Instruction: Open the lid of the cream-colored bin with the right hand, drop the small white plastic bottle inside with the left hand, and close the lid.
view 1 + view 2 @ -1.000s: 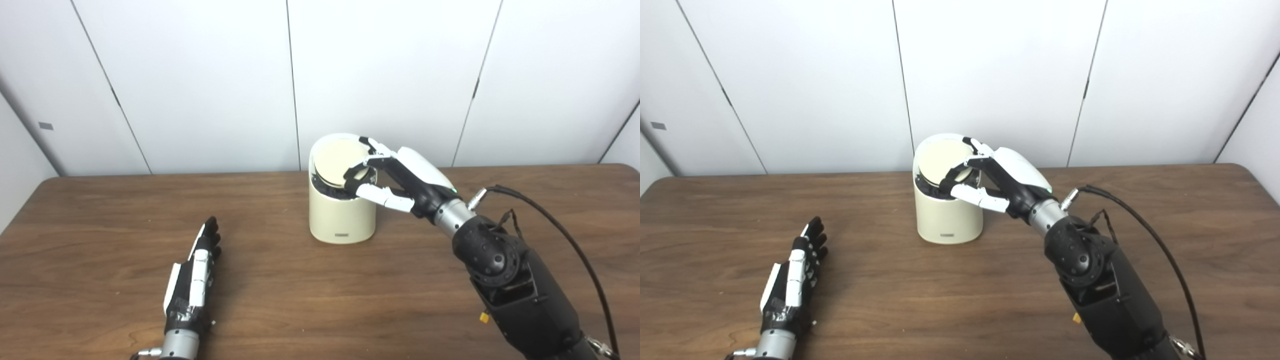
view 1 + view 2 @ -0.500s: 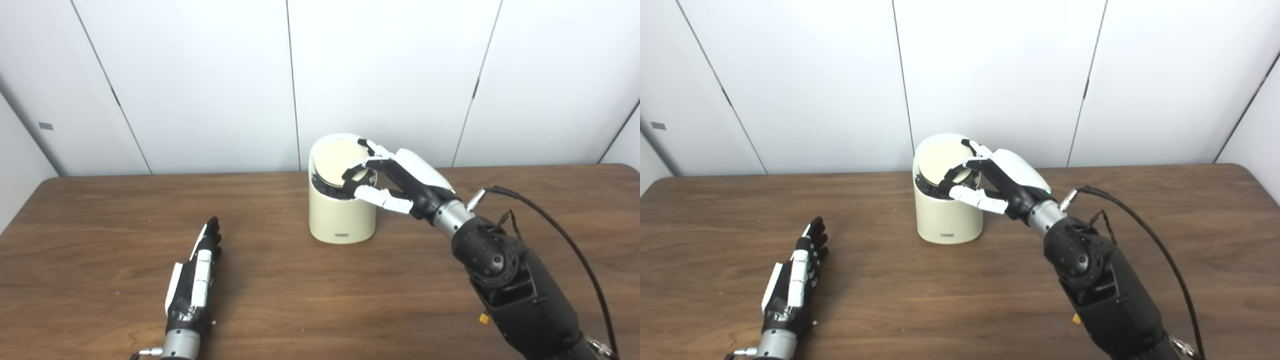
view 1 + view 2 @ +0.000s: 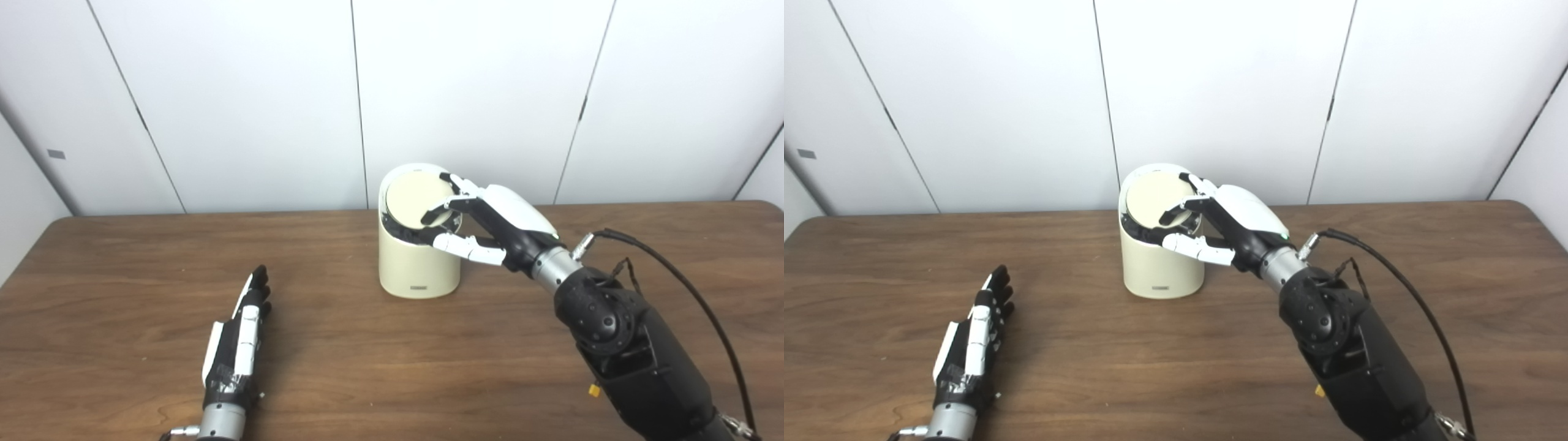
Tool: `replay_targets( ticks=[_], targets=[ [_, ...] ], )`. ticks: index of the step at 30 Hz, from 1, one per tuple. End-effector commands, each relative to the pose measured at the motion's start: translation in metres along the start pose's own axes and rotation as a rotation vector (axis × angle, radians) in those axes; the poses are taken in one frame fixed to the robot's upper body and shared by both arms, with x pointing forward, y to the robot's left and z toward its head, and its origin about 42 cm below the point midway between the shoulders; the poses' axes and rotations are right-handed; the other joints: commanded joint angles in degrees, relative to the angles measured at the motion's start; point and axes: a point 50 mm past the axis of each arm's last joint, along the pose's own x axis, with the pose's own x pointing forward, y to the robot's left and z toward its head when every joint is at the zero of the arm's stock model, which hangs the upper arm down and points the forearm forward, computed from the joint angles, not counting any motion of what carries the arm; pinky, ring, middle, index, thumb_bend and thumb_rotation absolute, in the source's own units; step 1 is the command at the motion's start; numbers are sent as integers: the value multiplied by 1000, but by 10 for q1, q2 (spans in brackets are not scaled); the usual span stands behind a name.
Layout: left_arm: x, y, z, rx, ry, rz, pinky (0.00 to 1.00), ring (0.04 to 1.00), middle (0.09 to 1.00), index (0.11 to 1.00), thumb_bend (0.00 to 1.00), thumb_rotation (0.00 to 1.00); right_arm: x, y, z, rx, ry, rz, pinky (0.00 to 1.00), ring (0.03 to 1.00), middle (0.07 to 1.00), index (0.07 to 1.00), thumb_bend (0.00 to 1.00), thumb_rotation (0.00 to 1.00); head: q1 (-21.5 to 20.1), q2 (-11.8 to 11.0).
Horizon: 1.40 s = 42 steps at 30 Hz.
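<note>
White wall panels stand behind a dark wooden table (image 3: 367, 367). At the left, the left hand (image 3: 237, 346) lies on the tabletop with fingers straight and together, holding nothing. Well to its right stands the cream-colored bin (image 3: 418, 257), its round lid (image 3: 413, 199) tilted with a dark gap showing under its front edge. The right hand (image 3: 490, 223) reaches over the bin's right rim, fingers curled, fingertips (image 3: 430, 216) touching the lid. No bottle can be seen.
</note>
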Motion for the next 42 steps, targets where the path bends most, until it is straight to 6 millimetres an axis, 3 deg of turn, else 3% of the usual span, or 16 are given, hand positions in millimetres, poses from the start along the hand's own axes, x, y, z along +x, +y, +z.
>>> replay_targets(
  ticks=[1,24,42],
  targets=[
    [-5,-6,-6,-11,17,-6,1000,1000,1000,1000,618,1000,2,-12,4,-52,-11,-13,1000,1000,1000,638,524,980,0,1],
    [-6,-7,-7,3,17,6,1000,1000,1000,1000,617,1000,1,-7,4,-50,-14,-1,1000,1000,1000,685,550,1000,0,0],
    [-7,-9,-10,24,25,8,1000,1000,1000,1000,634,970,-1,-19,11,1,-55,-49,1000,1000,1000,706,537,998,1,2]
  ],
)
